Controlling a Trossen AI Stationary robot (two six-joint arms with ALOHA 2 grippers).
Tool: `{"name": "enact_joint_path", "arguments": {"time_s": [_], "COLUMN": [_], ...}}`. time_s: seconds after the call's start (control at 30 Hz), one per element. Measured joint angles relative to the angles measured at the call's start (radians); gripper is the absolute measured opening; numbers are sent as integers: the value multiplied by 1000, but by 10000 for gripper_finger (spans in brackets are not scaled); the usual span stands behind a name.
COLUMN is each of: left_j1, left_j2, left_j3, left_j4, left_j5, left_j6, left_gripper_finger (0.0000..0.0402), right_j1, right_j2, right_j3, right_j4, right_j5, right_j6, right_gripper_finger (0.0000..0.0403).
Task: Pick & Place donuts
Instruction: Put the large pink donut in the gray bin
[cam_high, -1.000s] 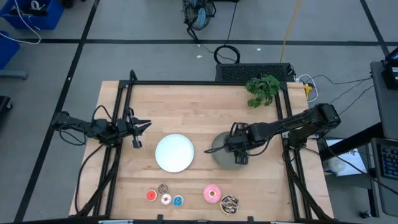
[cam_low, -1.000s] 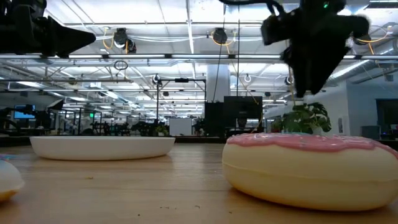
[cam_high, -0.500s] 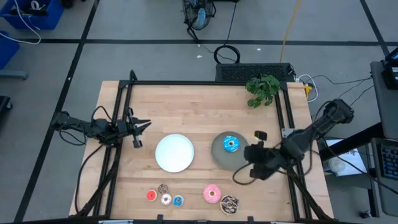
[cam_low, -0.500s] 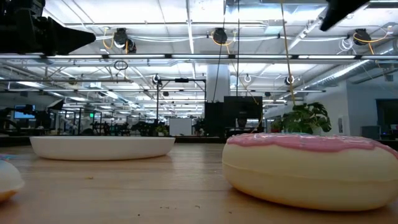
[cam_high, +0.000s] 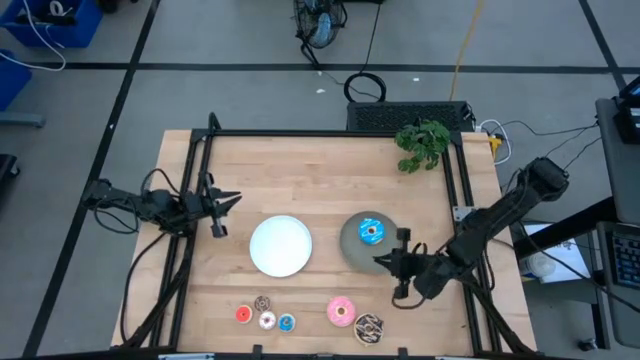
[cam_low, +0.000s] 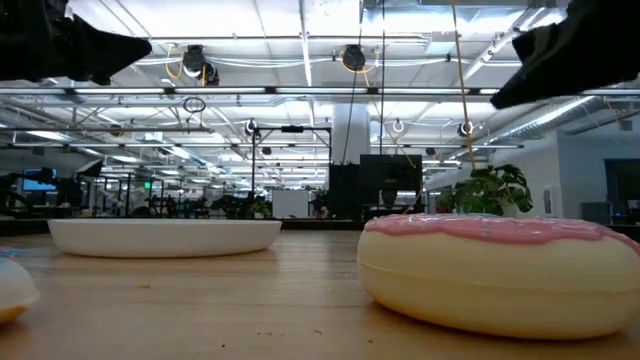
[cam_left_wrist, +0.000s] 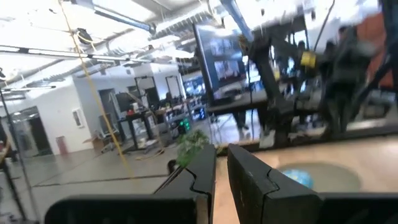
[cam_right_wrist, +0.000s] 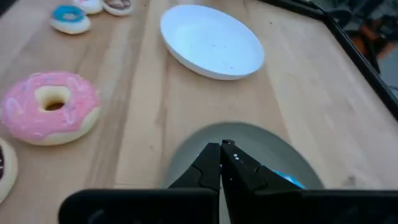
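Blue donut (cam_high: 373, 232) lies flat on the grey plate (cam_high: 350, 246); pink donut (cam_high: 341, 312), sprinkled brown donut (cam_high: 369, 328) and four tiny donuts (cam_high: 264, 315) line the table's near edge.

1. grey floor (cam_high: 250, 40) crossed by dark lines surrounds the wooden table (cam_high: 330, 170).
2. blue bins (cam_high: 40, 25) stand at the far left corner of the floor.
3. a leafy plant (cam_high: 422, 143) sits by the table's far edge.
4. ceiling lights (cam_low: 200, 25) and trusses (cam_low: 250, 92) run overhead.
5. a dark monitor (cam_low: 390, 182) stands in the room behind.
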Motion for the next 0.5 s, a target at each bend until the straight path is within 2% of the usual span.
{"name": "enact_joint_path", "arguments": {"time_s": [0.07,0.23,0.5], "left_j1": [0,1,1], "left_j2": [0,0,0], "left_j3": [0,0,0], "left_j4": [24,106,6], "left_j5": [1,1,3], "left_j6": [-31,-41,-113], "left_gripper_finger": [49,49,49], "right_j1": [-10,-22,-25], "right_j2": [-5,-40,-48], "right_j3": [-35,-40,-40], "right_j4": [61,79,165], "right_j5": [-6,-5,-3], "right_j6": [-28,-54,-210], "right_gripper_finger": [1,1,1]}}
